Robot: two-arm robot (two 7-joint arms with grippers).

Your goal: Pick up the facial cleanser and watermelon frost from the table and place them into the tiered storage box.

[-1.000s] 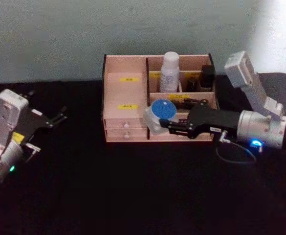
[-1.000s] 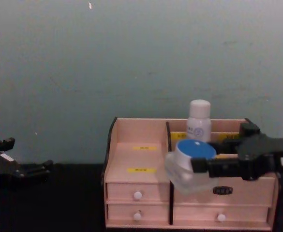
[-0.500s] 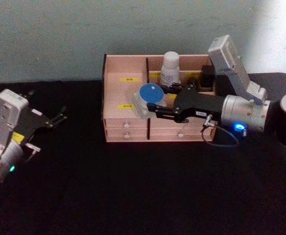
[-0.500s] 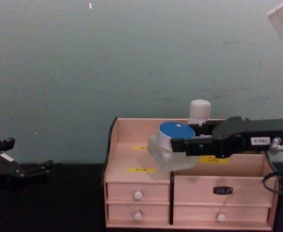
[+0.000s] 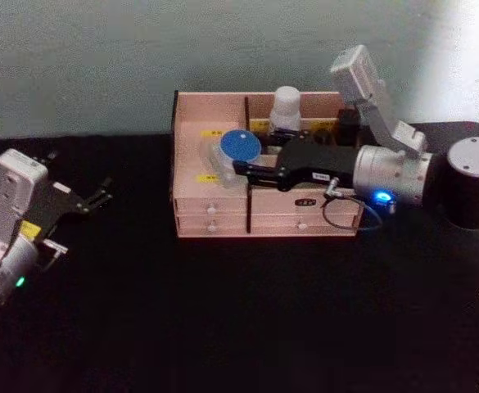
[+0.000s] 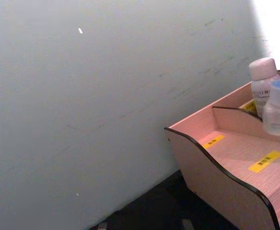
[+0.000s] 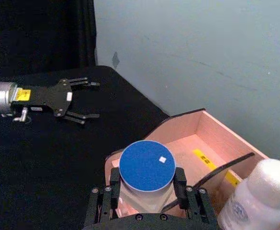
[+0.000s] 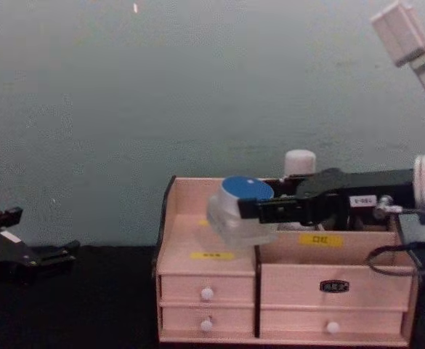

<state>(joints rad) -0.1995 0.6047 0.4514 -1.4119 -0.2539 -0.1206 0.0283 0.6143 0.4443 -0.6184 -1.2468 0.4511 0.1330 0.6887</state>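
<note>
- tiered storage box (image 5: 210,105) sits on the counter (image 5: 223,327), with the white bottle (image 5: 286,106) already in a rear compartment.
- right gripper (image 5: 241,162): jaws pinching the blue-lidded jar (image 5: 238,145). It has swung left from the box front to over the left tier, so release looks next.
- left gripper (image 5: 96,199) is parked far left, jaws spread.

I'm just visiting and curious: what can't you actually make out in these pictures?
- Yellow labels on the tiered storage box: too small to read, head view.
- White bottle: body hidden behind the right gripper, chest view.
- Blue-lidded jar: base hidden under its lid, right wrist view.
- Left gripper: cut off by the chest view's left edge.
</note>
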